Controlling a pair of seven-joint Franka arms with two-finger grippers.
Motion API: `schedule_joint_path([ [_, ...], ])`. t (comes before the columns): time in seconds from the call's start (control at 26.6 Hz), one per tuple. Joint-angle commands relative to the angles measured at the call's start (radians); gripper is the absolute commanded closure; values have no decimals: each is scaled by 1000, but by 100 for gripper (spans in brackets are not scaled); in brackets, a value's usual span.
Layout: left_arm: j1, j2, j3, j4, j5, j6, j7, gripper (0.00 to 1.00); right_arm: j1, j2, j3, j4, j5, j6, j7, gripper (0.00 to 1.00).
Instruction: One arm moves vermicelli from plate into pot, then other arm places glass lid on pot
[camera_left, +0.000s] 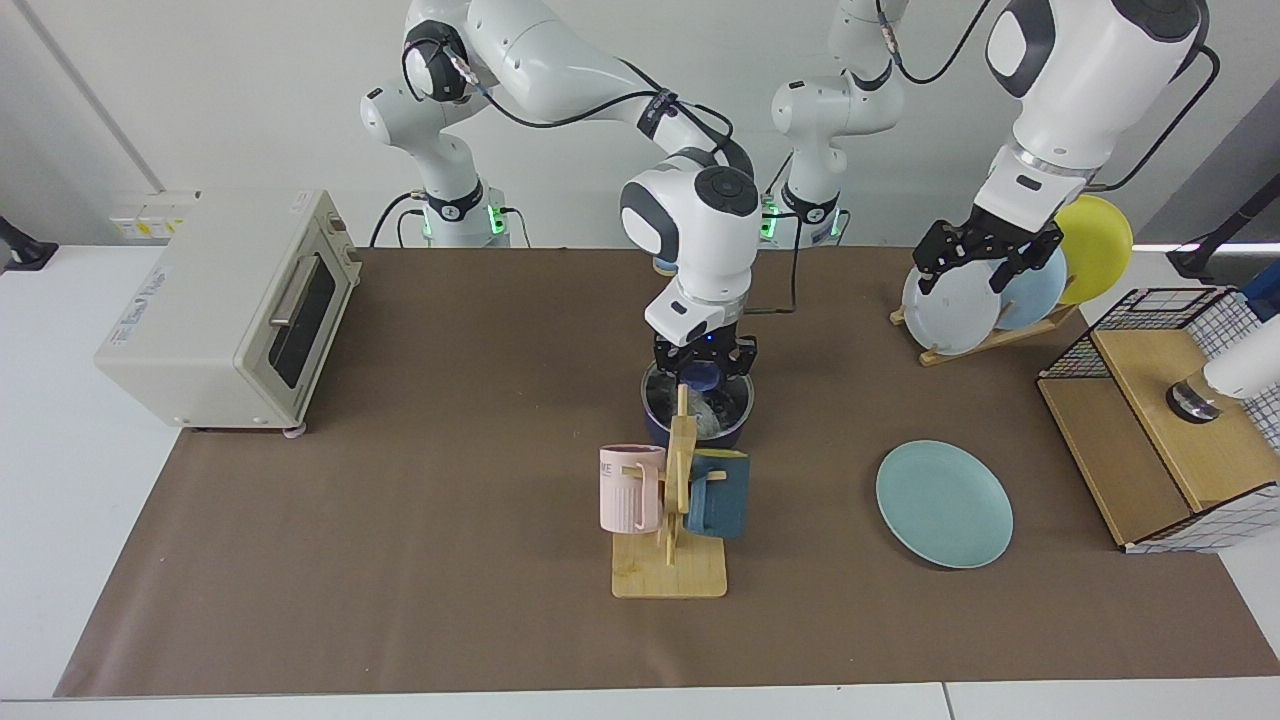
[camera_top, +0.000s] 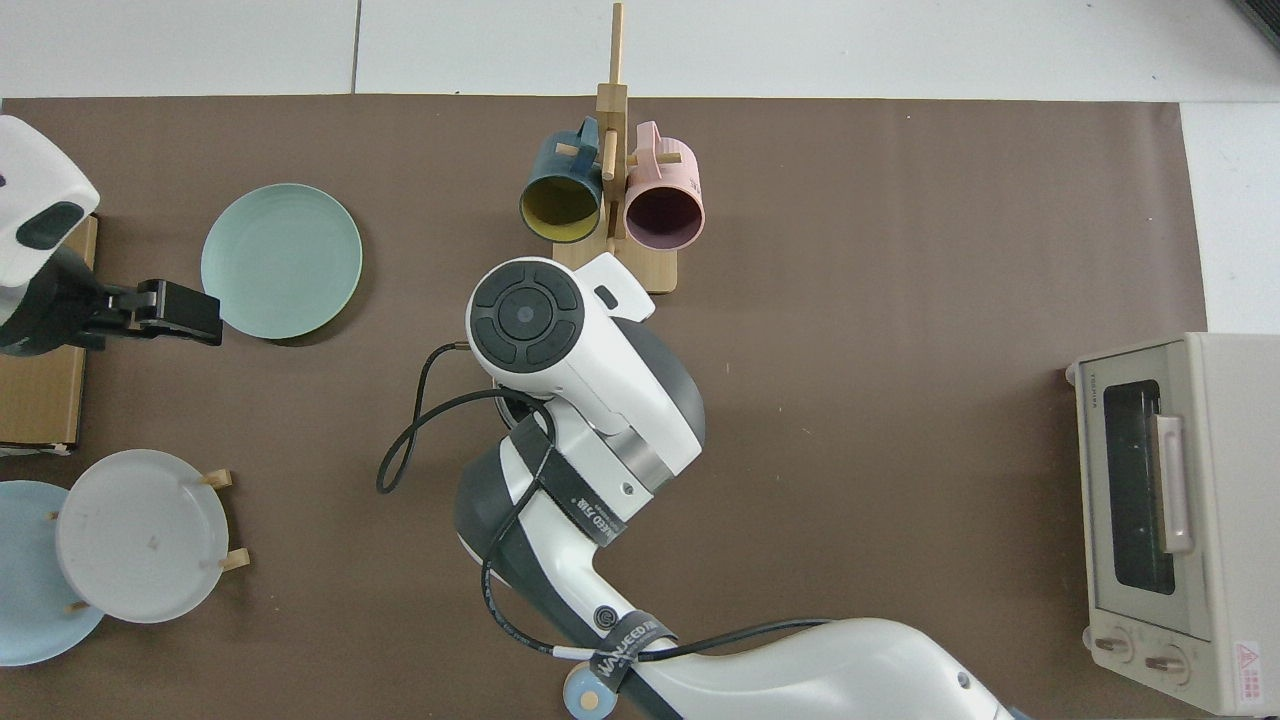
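The dark blue pot (camera_left: 653, 431) stands mid-table behind the mug rack, with the glass lid (camera_left: 733, 398) resting on it. White vermicelli (camera_left: 714, 413) shows through the glass. My right gripper (camera_left: 704, 372) sits right over the lid, its fingers closed on the blue knob (camera_left: 703, 377). The right arm hides the pot in the top view. The teal plate (camera_left: 944, 503) (camera_top: 281, 260) lies bare to the side. My left gripper (camera_left: 968, 272) (camera_top: 180, 312) hangs open and holds nothing, high up in front of the plate rack.
A wooden mug rack (camera_left: 672, 520) with a pink mug (camera_left: 630, 488) and a dark teal mug (camera_left: 720, 493) stands just in front of the pot. A toaster oven (camera_left: 235, 305), a rack of plates (camera_left: 1000, 290) and a wire-sided wooden box (camera_left: 1165, 420) line the sides.
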Motion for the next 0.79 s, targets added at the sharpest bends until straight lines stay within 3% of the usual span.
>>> schedule_joint_path([
  [0.0, -1, -17, 6, -27, -18, 21, 9, 0, -9, 6, 10, 15, 2, 12, 31, 23],
  [0.08, -1, -17, 6, -27, -18, 21, 9, 0, -9, 6, 10, 15, 1, 12, 31, 2],
  [0.75, -1, -17, 6, -26, -18, 21, 12, 0, -6, 6, 10, 16, -4, 9, 34, 1],
])
